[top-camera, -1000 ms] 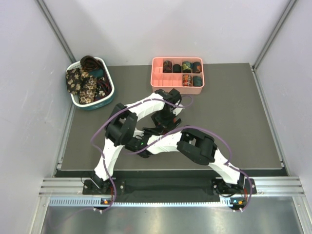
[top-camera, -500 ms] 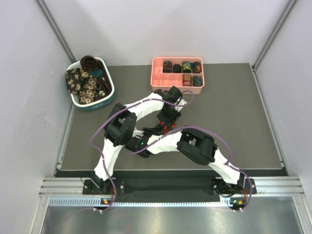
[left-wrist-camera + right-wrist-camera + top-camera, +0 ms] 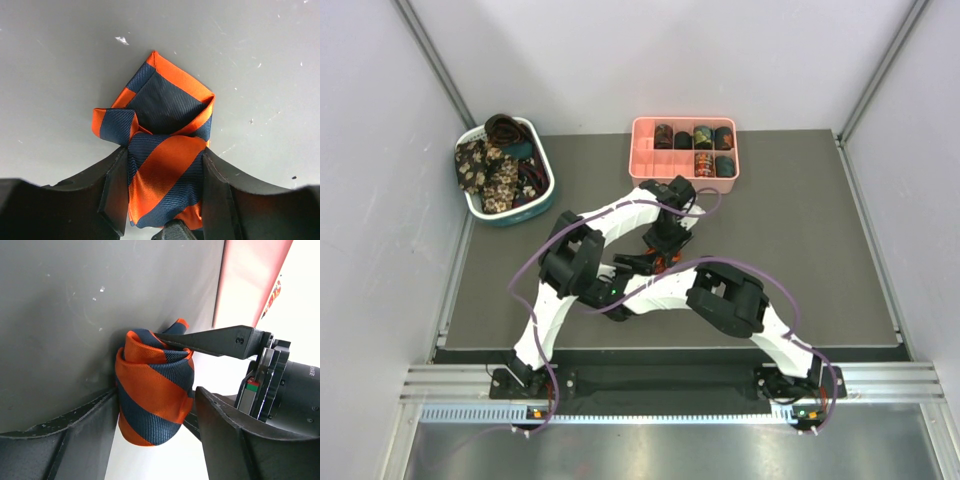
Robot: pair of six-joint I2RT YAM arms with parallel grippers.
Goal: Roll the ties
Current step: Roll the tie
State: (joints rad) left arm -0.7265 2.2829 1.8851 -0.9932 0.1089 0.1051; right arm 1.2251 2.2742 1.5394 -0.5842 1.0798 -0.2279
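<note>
The basket [image 3: 545, 175] stands at the far left corner of the table [image 3: 800, 250] with loose ties [image 3: 490, 175] heaped in it. To its right, at the far middle edge, is the tray [image 3: 636, 150], with rolled ties [image 3: 703, 137] in its right-hand compartments. Nearer, just before the tray, the coiled tie [image 3: 165, 165] sits on the table, pinched by the left gripper [image 3: 164, 151], with the right gripper's fingers open around it.

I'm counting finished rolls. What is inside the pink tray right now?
Six small coiled ties sit in the pink tray: four in the far row, two at near right. Other compartments look bare; anything below the coils is hidden.
</note>
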